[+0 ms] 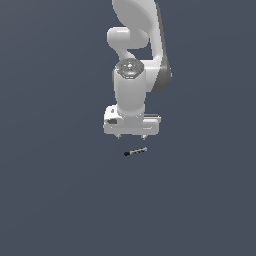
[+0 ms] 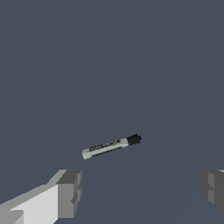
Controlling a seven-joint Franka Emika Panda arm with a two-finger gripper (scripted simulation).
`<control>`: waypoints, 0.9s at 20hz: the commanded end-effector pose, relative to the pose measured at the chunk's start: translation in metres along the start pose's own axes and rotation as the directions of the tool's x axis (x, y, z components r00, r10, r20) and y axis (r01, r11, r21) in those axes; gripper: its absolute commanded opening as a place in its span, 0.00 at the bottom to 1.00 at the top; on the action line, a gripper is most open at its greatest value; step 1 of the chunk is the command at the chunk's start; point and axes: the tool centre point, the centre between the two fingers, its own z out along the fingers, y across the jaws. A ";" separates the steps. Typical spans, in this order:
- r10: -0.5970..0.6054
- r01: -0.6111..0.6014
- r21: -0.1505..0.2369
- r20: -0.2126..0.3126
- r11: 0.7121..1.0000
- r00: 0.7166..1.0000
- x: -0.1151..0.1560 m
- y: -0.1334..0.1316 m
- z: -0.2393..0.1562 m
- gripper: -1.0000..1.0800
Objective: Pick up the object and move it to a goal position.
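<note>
Rod is seen lying flat on the plain grey surface, grey shaft with a black end; the black end is turned toward the exterior view's left. It is not held and not touched by anything.

Gripper is held above it, pointed straight down, spread wide with nothing between the fingers. In the wrist view the two finger pads are seen far apart, and the rod is seen on the surface beyond them, clear of both pads and closer to one than to the other. Its long axis is seen running nearly along the line between the pads, only slightly tilted off it.

Progress, as judged: early. No grasp is made, no lift is done, and no goal marker is seen in either view. Left to do: the descent, the closing on the shaft, the lift, and the carry to the goal. A turn of the wrist is likely called for, so that the shaft is taken across its width.
</note>
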 end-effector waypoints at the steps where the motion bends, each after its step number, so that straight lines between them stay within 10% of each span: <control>1: 0.020 -0.020 0.000 0.001 1.000 1.000 0.000 -0.001 0.002 0.96; 18: 0.362 -0.362 -0.001 0.011 0.932 0.932 -0.005 -0.009 0.034 0.96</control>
